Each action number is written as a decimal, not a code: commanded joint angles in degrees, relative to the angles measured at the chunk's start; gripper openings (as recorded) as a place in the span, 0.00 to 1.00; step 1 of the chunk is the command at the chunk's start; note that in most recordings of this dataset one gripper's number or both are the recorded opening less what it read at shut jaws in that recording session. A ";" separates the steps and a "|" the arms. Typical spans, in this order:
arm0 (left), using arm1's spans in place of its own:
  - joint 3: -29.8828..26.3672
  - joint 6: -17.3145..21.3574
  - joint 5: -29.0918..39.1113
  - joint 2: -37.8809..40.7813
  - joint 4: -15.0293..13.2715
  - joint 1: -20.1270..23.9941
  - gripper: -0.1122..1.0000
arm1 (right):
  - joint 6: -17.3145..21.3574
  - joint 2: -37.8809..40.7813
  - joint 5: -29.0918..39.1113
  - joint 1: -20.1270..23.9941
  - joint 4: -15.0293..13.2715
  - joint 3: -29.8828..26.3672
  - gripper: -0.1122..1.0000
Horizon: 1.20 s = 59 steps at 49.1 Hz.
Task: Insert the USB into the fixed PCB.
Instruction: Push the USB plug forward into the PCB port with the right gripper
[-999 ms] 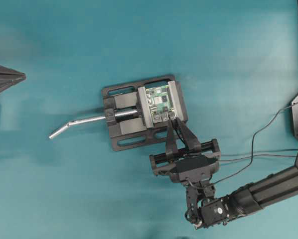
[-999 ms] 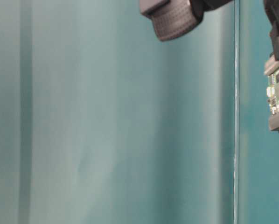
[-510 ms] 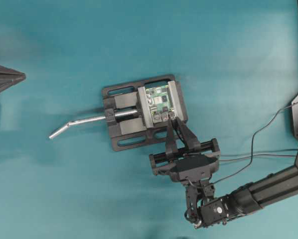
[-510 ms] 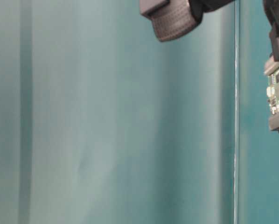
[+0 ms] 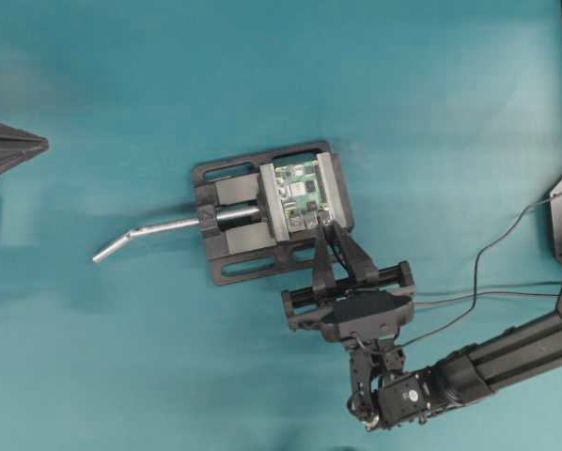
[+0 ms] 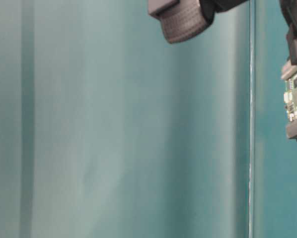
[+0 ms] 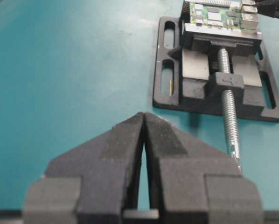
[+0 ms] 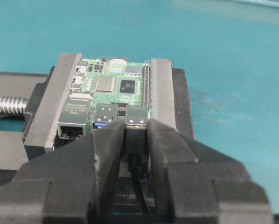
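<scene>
Teal tabletop (image 5: 431,94) with a green fixed PCB (image 5: 298,195).
Right pincer (image 8: 136,135) holds the USB (image 8: 136,139) at its port; left pincer (image 7: 144,140) is closed, empty.

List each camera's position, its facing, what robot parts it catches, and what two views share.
Overhead: looks straight down on the vise, PCB, right gripper and arm.
Table-level: low, side-on; a finger pad at the top, the board's edge at right.
Left wrist: behind the shut left gripper, facing the vise's screw side.
Right wrist: behind its fingers, which pinch the USB at the board's ports.
Shared: all show the PCB.
</scene>
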 commanded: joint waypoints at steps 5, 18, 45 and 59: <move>-1.58 -0.09 -0.35 0.44 0.18 0.26 0.10 | 0.09 -2.29 0.09 -1.32 0.18 -0.53 0.29; -1.58 -0.09 -0.35 0.53 0.18 0.26 0.10 | 0.09 -2.20 -0.09 -0.53 0.62 -0.79 0.29; -1.67 -0.09 -0.35 0.44 0.18 0.26 0.10 | 0.09 -2.46 -0.18 0.70 1.85 -0.88 0.37; -1.58 -0.09 -0.35 0.53 0.18 0.26 0.10 | 0.09 -2.55 -0.18 1.32 2.29 -0.88 0.45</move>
